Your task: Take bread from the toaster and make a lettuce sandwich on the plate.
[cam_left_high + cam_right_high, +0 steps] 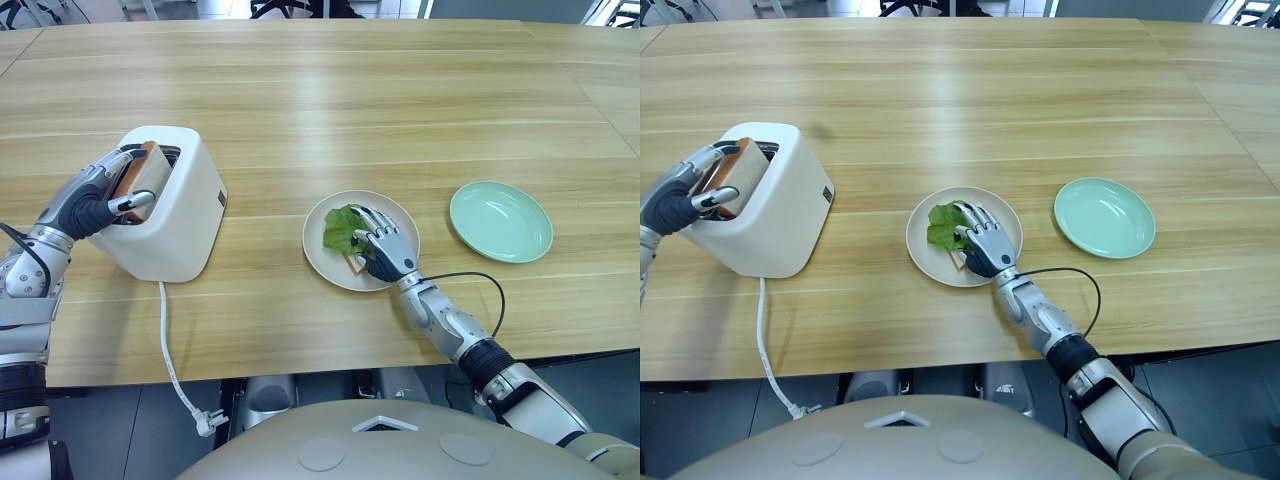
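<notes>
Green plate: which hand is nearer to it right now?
Right. The right hand lies on the lettuce on the beige plate, just left of the green plate; the left hand is far left at the toaster, fingers open around the bread slice.

Head stereo pair, facing forward-down, near table; shared: toaster at left hand, plate under right hand.

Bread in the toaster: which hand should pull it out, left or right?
Left, probably. The left hand is at the toaster, fingers open around the bread slice. The right hand lies flat on the lettuce on the plate, well away from the toaster.
</notes>
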`<state>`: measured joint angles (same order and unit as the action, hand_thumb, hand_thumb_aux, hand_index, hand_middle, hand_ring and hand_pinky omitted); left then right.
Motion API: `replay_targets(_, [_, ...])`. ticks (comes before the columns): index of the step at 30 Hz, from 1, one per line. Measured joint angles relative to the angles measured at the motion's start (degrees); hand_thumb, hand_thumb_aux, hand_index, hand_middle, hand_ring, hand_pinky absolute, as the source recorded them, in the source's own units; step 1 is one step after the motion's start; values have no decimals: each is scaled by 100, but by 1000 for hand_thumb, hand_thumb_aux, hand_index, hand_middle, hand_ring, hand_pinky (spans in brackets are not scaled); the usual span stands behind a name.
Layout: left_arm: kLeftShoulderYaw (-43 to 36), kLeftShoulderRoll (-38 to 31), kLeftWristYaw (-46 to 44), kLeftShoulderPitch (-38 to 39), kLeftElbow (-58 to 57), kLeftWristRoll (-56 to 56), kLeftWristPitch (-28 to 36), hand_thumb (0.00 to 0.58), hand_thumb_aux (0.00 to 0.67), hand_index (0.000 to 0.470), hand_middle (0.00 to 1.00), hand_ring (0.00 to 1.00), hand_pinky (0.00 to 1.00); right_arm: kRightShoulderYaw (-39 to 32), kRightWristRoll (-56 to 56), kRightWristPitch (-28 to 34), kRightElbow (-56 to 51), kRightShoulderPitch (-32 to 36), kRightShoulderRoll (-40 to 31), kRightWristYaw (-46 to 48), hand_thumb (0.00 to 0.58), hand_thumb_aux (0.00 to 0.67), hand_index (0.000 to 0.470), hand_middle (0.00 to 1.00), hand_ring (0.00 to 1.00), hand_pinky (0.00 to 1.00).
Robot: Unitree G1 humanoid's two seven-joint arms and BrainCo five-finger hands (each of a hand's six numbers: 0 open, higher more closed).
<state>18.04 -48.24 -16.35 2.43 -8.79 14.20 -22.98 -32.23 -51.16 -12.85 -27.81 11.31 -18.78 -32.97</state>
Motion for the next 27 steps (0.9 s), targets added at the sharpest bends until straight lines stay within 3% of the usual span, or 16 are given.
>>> replay_targets(13, [-133, -8, 140, -40, -4, 169, 111, 0, 0, 0, 0, 0, 0, 254, 19, -27, 320, -207, -75, -212, 580, 670, 460, 0, 0, 0])
replay_targets(21, [637, 47, 181, -89, 341, -738, 184, 0, 0, 0, 0, 0, 0, 317, 17, -59, 434, -281, -120, -254, 580, 670, 460, 0, 0, 0])
replay_targets(25, [838, -89, 427, -185, 246, -578, 280, 0, 0, 0, 0, 0, 0, 320, 9, -134, 434, -317, -123, -253, 580, 670, 460, 0, 0, 0])
replay_targets(26, [837, -128, 458, -152, 198, -476, 300, 0, 0, 0, 0, 0, 0, 320, 6, -135, 434, -323, -123, -251, 554, 528, 363, 0, 0, 0])
replay_targets(27, [811, -146, 471, -84, 191, -345, 298, 0, 0, 0, 0, 0, 0, 319, 6, -139, 433, -326, -121, -240, 183, 116, 79, 0, 0, 0])
